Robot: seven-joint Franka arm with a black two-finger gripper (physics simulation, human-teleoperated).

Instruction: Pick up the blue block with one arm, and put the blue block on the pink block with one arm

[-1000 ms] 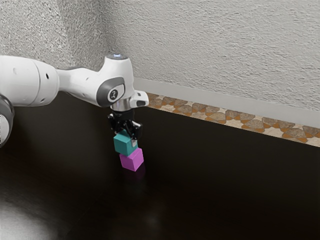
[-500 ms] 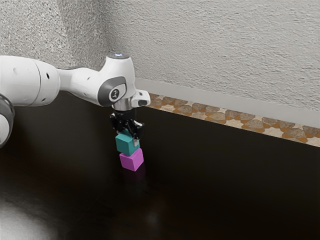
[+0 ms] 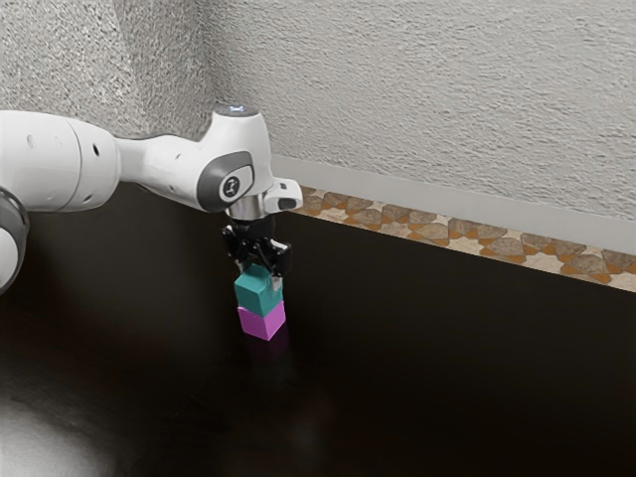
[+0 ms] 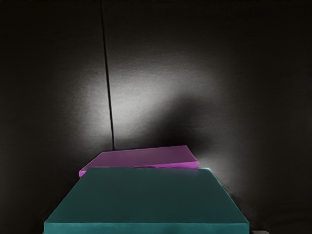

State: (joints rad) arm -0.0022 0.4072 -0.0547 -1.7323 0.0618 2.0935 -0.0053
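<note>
A teal-blue block [image 3: 257,289] rests right on top of the pink block [image 3: 262,321] near the middle of the dark table [image 3: 417,348]. My black gripper [image 3: 258,268] comes down from above and is shut on the blue block, its fingers pressing two opposite sides. In the wrist view the blue block [image 4: 144,202] lies large just under my hand, with the pink block's [image 4: 141,157] top face peeking out beyond it. The two blocks look nearly aligned, the pink one offset slightly.
A rough grey wall [image 3: 427,89] with a patterned floor strip [image 3: 467,238] runs behind the table's far edge. My white arm [image 3: 119,164] reaches in from the exterior view's left. A thin seam line [image 4: 107,78] crosses the tabletop beyond the blocks.
My gripper has carried the blue block slightly toward the exterior view's right and lowered it, closing the gap so it now sits squarely over the pink block.
</note>
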